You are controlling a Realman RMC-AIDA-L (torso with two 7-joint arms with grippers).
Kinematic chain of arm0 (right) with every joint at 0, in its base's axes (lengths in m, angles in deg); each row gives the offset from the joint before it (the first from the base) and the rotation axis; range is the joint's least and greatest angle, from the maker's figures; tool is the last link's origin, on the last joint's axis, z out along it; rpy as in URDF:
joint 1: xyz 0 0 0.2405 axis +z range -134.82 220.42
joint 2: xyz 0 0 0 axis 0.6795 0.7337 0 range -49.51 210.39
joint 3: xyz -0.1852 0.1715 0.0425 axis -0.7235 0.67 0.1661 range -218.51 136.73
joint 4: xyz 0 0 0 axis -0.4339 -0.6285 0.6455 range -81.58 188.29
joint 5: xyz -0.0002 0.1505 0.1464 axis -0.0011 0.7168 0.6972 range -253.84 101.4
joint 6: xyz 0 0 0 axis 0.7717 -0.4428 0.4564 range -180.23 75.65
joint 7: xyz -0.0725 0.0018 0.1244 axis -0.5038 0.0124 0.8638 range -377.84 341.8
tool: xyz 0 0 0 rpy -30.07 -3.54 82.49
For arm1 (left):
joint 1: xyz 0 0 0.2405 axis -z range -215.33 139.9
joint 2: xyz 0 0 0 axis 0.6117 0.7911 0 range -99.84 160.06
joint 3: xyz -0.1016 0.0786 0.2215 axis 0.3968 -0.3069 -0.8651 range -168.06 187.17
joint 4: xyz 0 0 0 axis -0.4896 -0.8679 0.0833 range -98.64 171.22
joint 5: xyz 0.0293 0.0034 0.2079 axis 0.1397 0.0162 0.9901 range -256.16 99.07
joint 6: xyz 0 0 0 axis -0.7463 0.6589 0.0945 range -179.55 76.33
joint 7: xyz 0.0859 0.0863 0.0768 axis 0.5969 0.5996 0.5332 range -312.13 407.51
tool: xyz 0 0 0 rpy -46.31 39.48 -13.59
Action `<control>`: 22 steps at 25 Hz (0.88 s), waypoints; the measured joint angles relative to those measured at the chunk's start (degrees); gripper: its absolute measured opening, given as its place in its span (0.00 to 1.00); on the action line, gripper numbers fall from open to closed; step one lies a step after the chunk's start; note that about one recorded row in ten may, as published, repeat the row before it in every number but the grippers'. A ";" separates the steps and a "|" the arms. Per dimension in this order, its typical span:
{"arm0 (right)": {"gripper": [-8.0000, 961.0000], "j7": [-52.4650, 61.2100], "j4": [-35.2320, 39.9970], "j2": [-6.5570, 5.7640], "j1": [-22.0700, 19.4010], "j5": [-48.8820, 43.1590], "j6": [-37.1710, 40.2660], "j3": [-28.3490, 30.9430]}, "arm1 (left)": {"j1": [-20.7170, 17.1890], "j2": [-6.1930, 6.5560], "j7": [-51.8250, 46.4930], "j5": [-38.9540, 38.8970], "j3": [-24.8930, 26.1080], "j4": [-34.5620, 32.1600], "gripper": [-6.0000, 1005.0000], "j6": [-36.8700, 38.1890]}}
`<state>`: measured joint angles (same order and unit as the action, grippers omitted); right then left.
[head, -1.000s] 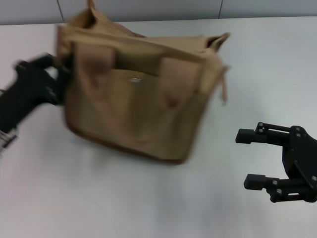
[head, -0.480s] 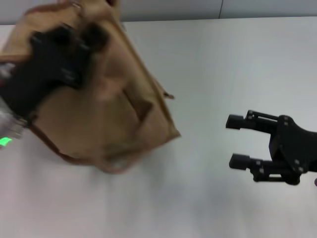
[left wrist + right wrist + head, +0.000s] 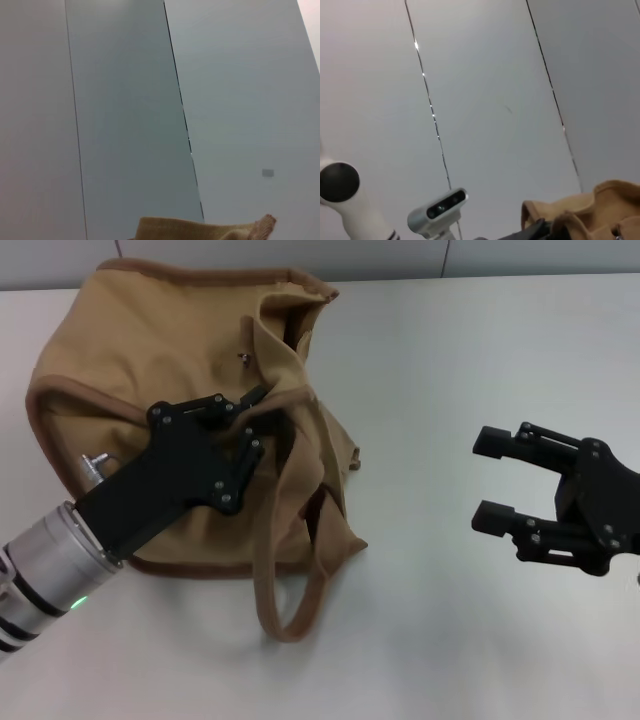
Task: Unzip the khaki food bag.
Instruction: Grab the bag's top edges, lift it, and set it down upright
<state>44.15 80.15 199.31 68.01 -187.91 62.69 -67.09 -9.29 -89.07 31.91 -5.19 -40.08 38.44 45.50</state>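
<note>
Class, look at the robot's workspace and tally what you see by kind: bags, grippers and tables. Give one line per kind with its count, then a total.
Khaki food bag: 1
Grippers: 2, the left gripper on the bag and the right gripper open, apart from it
White table: 1
Total: 4

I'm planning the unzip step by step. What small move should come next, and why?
Probably bring the open right gripper in toward the khaki food bag. It hangs off to the side, apart from the bag, while the left gripper is at the crumpled top of the bag, which lies slumped on the table.
</note>
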 joint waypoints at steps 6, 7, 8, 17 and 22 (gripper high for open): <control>0.83 -18.93 -8.17 0.26 0.44 5.49 -10.51 0.80 | -0.20 -0.01 0.02 0.07 -0.02 0.21 0.10 0.36; 0.83 -22.70 -10.61 0.30 0.47 7.45 -12.68 0.81 | -0.21 0.00 0.03 0.11 -0.02 0.22 0.10 0.36; 0.83 -26.53 -12.98 0.38 0.54 9.40 -14.56 0.80 | -0.21 0.00 0.04 0.13 -0.03 0.22 0.10 0.36; 0.83 -52.86 -29.98 0.90 4.90 13.48 -25.12 0.80 | 0.06 0.00 0.03 0.17 -0.44 0.95 0.10 0.37; 0.83 -58.99 -34.71 0.99 7.86 13.52 -29.57 1.54 | 0.39 0.00 0.04 0.21 -0.52 1.53 0.10 0.53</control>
<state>-14.84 45.44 200.30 75.87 -174.40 33.12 -65.55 -8.91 -89.07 31.95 -4.98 -40.60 39.97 46.03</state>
